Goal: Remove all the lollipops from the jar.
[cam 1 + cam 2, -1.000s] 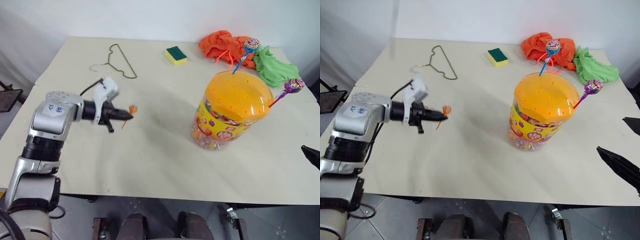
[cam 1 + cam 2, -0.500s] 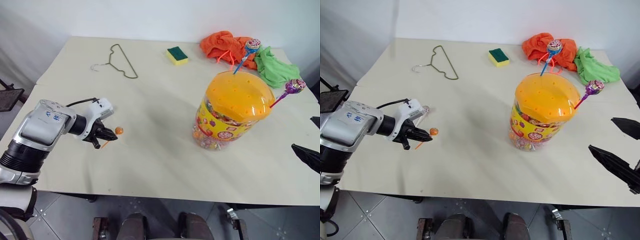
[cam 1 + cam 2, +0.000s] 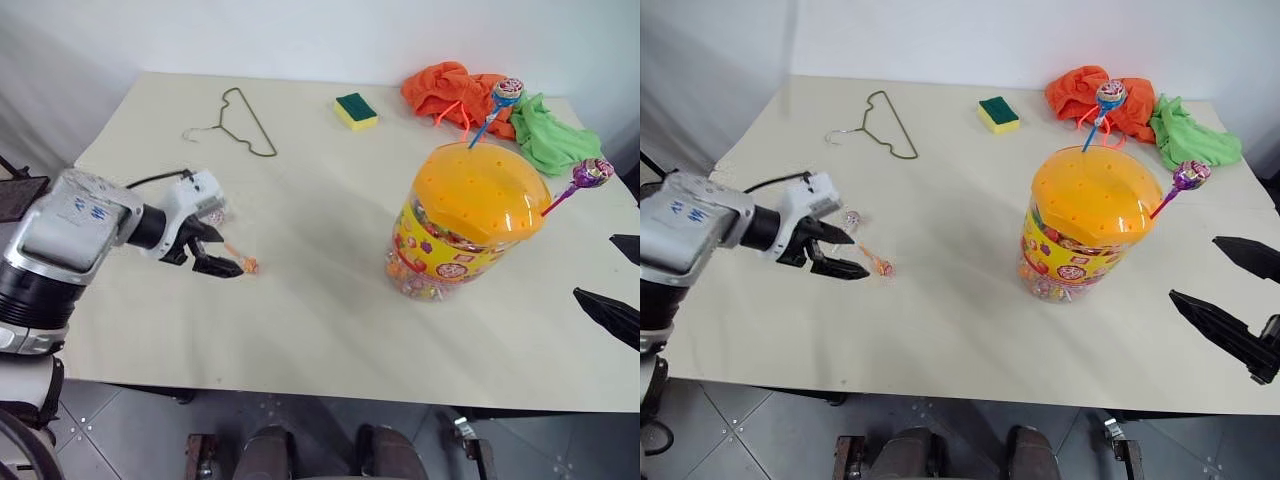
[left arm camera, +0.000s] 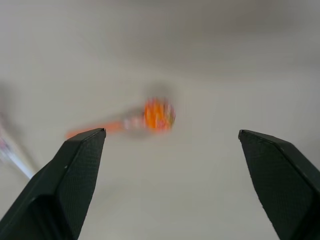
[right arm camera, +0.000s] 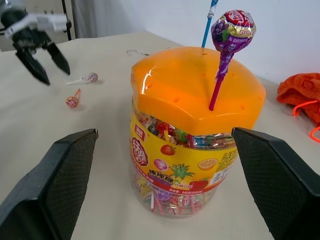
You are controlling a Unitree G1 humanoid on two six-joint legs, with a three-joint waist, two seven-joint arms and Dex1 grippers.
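The jar [image 3: 465, 225], clear with a yellow label and an orange holed lid, stands right of centre on the table. Two lollipops stick in its lid: a purple one [image 3: 590, 173] at the right edge and a blue-sticked one [image 3: 506, 92] at the back. An orange lollipop [image 3: 881, 267] and a pinkish one [image 3: 851, 218] lie on the table at the left. My left gripper [image 3: 222, 252] hovers open just over the orange lollipop [image 4: 159, 114], which lies free between its spread fingers. My right gripper [image 3: 1195, 268] hangs open to the right of the jar, level with its label [image 5: 170, 160].
A wire hanger [image 3: 240, 120], a green-and-yellow sponge [image 3: 354, 110], an orange cloth [image 3: 445, 90] and a green cloth [image 3: 545, 135] lie along the far side of the table. The table's front edge [image 3: 330, 395] runs well on my side of both grippers.
My left gripper lowered the orange lollipop to the table, opened and let it go. The lollipop now lies loose. The right gripper stayed where it was.
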